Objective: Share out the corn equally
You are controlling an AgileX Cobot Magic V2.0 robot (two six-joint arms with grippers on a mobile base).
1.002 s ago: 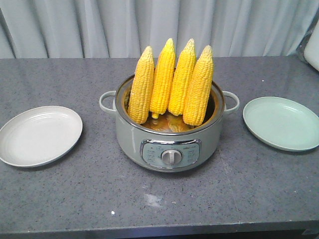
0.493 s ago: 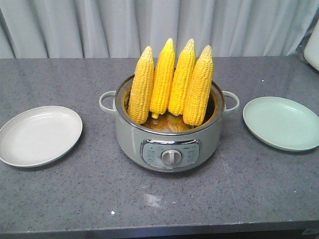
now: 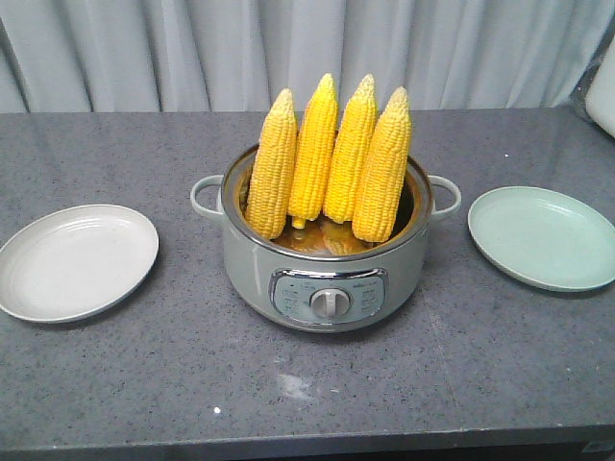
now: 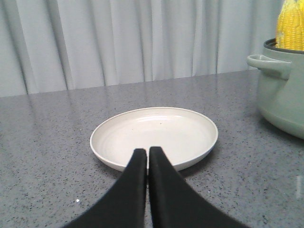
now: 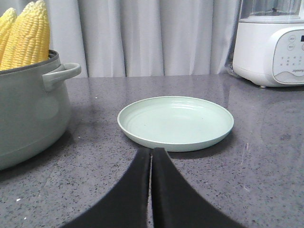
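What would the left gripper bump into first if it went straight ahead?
Probably the white plate. The left gripper, its fingers closed together, points right at the plate's near rim. How high it rides is hard to tell, so it might skim over the plate toward the curtain instead.

Bright, even light, soft shadows, all views sharp.

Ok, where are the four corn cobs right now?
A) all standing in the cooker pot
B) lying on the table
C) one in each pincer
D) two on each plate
A: the corn stands upright in the pot, with none on the white plate or the green plate.
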